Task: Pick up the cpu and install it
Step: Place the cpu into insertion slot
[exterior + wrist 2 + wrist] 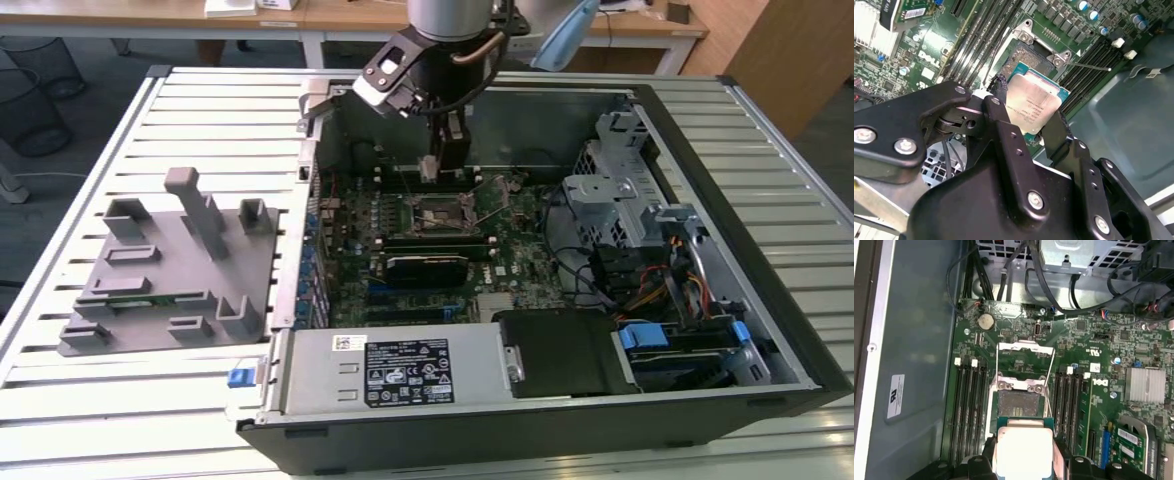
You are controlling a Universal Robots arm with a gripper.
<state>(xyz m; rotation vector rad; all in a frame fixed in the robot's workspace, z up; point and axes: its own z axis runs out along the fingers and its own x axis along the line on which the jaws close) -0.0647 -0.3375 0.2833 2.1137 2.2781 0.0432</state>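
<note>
**A:** Which step of the task is in hand?

**B:** I judge it is the carrying. The cpu (1031,102) is held in the air and is not yet installed. In the exterior view the gripper (435,168) hangs in the upper middle of the frame, inside the open case (561,125). The socket (438,213) lies lower, near the middle of the frame.

**A:** Is the socket ready for it?

**B:** It looks so. In the first wrist view the socket (1018,405) is empty and its metal frame (1026,347) stands raised. The cpu (1024,452) is near the socket's edge, but apart from it.

**A:** What does the seating call for?

**B:** In my opinion, the cpu must be level, with its edges parallel to those of the socket. It should go straight down with very little force, because the socket is delicate.

**A:** And the jaws?

**B:** They are partly closed and clamped on two opposite edges of the cpu. In the second wrist view the fingers (1004,132) touch nothing else.
</note>
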